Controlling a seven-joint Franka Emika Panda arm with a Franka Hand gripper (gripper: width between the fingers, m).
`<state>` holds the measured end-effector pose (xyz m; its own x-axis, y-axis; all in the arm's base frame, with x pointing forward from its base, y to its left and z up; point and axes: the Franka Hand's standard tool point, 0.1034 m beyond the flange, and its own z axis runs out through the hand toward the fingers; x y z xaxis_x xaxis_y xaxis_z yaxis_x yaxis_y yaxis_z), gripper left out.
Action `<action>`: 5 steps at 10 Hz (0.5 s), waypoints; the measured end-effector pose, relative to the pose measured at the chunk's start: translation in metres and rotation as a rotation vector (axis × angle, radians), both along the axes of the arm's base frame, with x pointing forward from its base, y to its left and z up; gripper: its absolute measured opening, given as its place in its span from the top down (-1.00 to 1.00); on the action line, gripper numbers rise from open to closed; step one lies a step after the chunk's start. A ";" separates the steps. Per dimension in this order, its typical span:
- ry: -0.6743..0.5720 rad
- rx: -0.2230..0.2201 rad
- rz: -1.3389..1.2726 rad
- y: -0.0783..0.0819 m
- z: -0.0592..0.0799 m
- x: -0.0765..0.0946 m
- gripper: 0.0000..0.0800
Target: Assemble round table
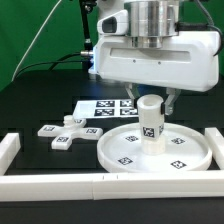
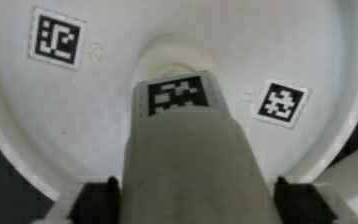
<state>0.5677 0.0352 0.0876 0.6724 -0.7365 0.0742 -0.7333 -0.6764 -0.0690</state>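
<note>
The large round disc top (image 1: 118, 152) lies flat at the front of the table, tags facing up. The short cylinder leg (image 1: 150, 124) stands upright on its middle. My gripper (image 1: 152, 103) hangs straight over the leg with one finger on each side of the leg's upper end. In the wrist view the leg (image 2: 190, 140) fills the space between the two dark fingers (image 2: 101, 200), which lie against its sides, and the disc top (image 2: 78, 120) spreads out beneath. The cross-shaped base (image 1: 64, 133) lies loose at the exterior view's left of the disc.
The marker board (image 1: 104, 106) lies flat behind the disc. White border rails run along the front (image 1: 100, 183) and at the exterior view's left (image 1: 8, 150) and right (image 1: 214, 140).
</note>
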 end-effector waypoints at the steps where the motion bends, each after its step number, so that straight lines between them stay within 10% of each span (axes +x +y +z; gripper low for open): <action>1: -0.010 0.032 -0.151 0.001 0.000 0.001 -0.03; 5: -0.008 0.091 -0.559 0.001 0.000 -0.002 -0.03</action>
<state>0.5659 0.0360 0.0876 0.1783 -0.9840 -0.0026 -0.9774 -0.1768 -0.1160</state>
